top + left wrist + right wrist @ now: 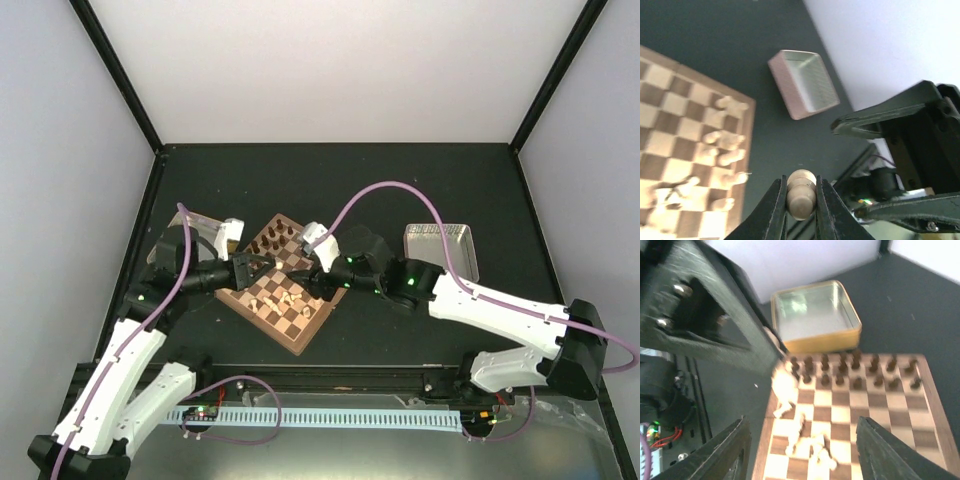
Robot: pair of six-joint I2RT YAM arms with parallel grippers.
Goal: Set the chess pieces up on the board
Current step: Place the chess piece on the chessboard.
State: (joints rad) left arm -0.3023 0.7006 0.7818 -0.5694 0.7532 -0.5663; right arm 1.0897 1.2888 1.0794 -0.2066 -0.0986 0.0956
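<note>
While the left gripper (801, 184) is squeezed tight on one pale piece (801, 200) above the board (670, 130), the right gripper (802, 422) hangs over the board with its fingers wide apart. Pale pieces (800, 432) lie tipped over on the middle squares. Dark pieces (850, 367) stand in two rows along the far edge. A gold tray (815, 342) sits past that edge.

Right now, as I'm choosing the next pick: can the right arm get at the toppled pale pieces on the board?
Probably yes. The right hand hangs open over the board, the toppled pale pieces lying below it with nothing covering them; the left hand holds one pale piece.
</note>
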